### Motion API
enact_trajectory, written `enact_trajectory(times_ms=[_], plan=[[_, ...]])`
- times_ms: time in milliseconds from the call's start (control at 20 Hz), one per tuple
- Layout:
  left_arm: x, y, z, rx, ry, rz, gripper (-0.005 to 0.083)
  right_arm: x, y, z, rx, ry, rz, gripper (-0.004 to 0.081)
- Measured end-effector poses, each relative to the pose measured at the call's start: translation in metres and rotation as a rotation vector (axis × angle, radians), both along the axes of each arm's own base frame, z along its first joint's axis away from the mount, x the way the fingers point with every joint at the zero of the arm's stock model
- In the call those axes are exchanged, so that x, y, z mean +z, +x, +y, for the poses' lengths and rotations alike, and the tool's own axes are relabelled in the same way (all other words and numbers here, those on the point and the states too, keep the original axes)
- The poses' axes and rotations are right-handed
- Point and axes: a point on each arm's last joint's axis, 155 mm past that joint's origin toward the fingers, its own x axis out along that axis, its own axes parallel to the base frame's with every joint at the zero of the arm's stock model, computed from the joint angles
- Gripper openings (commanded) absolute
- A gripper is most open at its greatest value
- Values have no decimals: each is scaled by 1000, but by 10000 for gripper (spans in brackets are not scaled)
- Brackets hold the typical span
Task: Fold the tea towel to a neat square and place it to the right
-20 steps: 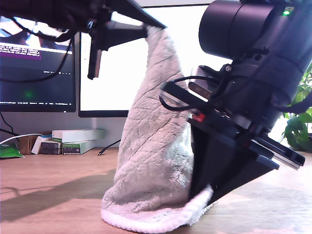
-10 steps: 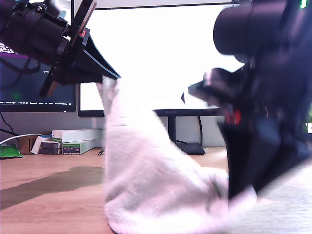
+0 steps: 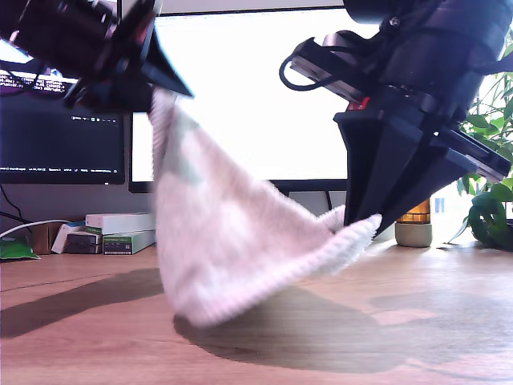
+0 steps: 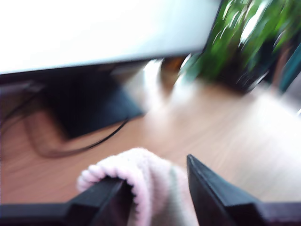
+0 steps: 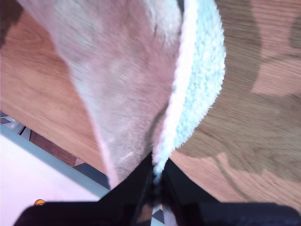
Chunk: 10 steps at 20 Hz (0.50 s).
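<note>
The tea towel (image 3: 232,241), fluffy and off-white, hangs stretched between both grippers just above the wooden table (image 3: 96,337). My second gripper (image 3: 160,92) is high at the exterior view's left, shut on the towel's top corner. In its wrist view the towel (image 5: 131,70) and its ribbed hem (image 5: 197,80) run away from the shut gripper (image 5: 157,181) toward the table. My first gripper (image 3: 365,228) is lower at the exterior view's right, pointing down and shut on another hemmed corner. Its wrist view shows that towel corner (image 4: 141,183) bunched in the gripper (image 4: 157,188).
Two monitors (image 3: 248,96) stand behind the towel, their stand base (image 4: 89,108) and a cable on the table. Small boxes (image 3: 120,231) lie at the exterior view's back left. A small pot (image 3: 417,224) and a green plant (image 3: 489,208) sit at its back right.
The towel's lower edge has come up off the table. The arm at the exterior view's right lifted its corner, spreading the cloth. The other arm shifted toward that view's left.
</note>
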Motion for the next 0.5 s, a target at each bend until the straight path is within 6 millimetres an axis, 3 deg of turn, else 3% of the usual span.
enact_trajectory(times_ms=[300, 500], plan=[[-3, 23, 37, 65, 200, -150, 381, 1, 3, 2, 7, 7, -16, -12], [16, 35, 45, 28, 334, -350, 422, 1, 4, 1, 11, 7, -21, -13]])
